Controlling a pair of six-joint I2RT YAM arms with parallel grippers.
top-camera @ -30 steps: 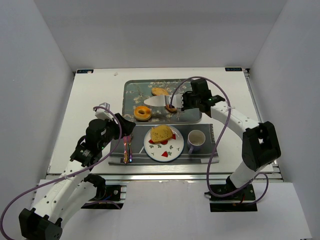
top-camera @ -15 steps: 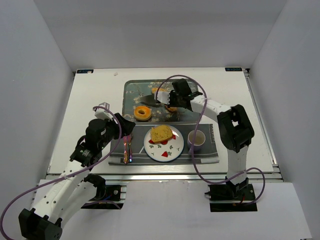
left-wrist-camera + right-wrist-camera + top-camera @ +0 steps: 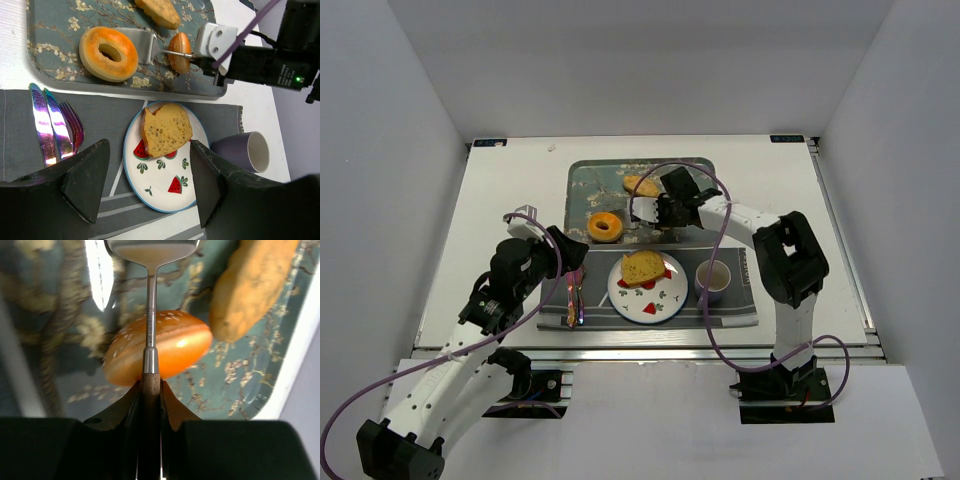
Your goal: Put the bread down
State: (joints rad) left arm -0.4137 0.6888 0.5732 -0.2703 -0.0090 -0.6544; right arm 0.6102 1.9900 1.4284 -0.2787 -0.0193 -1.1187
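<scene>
spatula blade cropped, tray blurred

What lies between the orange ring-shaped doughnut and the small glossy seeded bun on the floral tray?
The flat blade of the metal spatula; its handle crosses over the small glossy bun into the right hand. The left wrist view shows it best.

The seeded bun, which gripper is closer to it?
Right. The right gripper, holding a spatula, is right beside the bun; the left gripper hovers off the tray near the cutlery.
</scene>
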